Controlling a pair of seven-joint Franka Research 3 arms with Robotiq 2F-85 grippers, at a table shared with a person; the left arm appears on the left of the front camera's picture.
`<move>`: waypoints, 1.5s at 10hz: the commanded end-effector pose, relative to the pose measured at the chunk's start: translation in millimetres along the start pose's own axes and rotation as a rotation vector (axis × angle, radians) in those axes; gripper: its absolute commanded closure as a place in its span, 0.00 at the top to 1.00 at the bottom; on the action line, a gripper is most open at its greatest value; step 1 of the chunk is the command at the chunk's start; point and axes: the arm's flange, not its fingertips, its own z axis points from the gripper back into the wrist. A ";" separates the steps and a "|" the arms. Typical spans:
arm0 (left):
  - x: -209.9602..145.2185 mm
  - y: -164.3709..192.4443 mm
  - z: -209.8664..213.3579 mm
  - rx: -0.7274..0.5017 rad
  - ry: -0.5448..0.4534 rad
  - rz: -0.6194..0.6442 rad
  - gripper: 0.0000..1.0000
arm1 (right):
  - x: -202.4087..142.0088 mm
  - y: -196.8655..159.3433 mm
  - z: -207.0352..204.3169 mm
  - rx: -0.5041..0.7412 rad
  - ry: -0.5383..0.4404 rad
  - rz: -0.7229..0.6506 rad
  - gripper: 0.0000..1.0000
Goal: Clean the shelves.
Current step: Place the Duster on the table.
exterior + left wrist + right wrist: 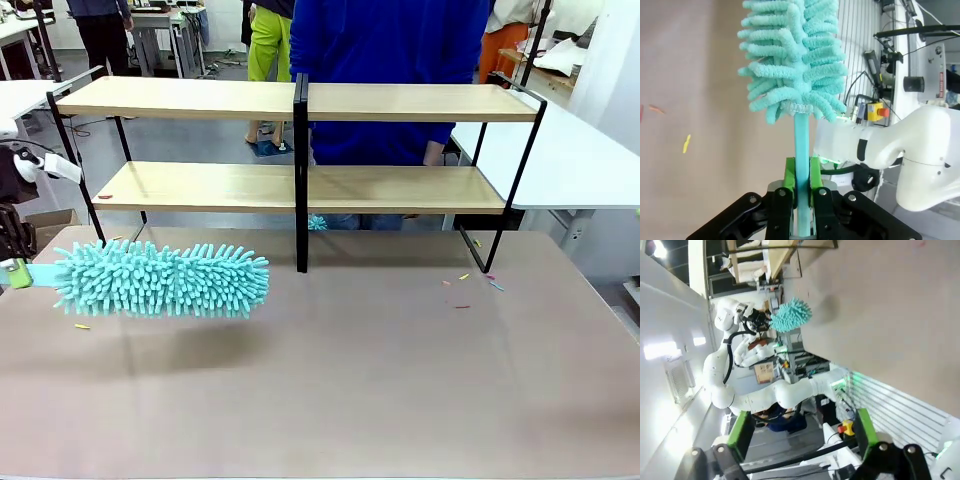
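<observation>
The shelves [300, 100] stand across the far half of the table, two tiers of light wooden boards on a black frame with a central post. Low over the table's left side, in front of the shelves, hangs a fluffy teal duster [160, 280], lying level. My left gripper [15, 272] is at the left edge, shut on the duster's pale blue handle [801, 145], which sits between the green pads [790, 180]. In the right wrist view my right gripper [801, 435] is open with nothing between its fingers, far from the duster [790, 315].
A person in a blue top [390, 60] stands right behind the shelves. Small coloured scraps lie on the table: a yellow one [80, 326] under the duster, several at the right [465, 290]. A red scrap [105, 196] sits on the lower left board. White tables [570, 160] flank the scene.
</observation>
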 end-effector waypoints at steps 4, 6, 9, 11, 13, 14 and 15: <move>3.0 -6.2 2.3 -0.014 -0.011 -0.028 0.13 | 14.9 -10.6 -19.4 -0.017 0.040 -0.045 1.00; 1.7 -7.3 2.6 -0.002 -0.005 -0.005 0.70 | 14.9 -10.6 -19.4 -0.017 0.040 -0.045 1.00; -8.2 -38.3 34.9 0.184 -0.155 0.032 1.00 | 14.9 -10.6 -19.4 -0.017 0.040 -0.045 1.00; -10.4 -90.8 57.6 0.109 -0.495 0.103 1.00 | 3.5 15.4 -9.9 0.051 -0.039 -0.055 1.00; -13.6 -125.9 74.5 -0.093 -0.867 0.241 1.00 | -29.5 63.5 7.6 0.178 -0.123 -0.080 1.00; -18.8 -127.7 85.6 -0.062 -1.069 0.316 1.00 | -36.4 70.2 8.8 0.191 -0.151 -0.083 1.00; -31.6 -129.5 92.8 -0.035 -1.173 0.416 1.00 | -38.8 71.4 8.9 0.190 -0.213 -0.034 1.00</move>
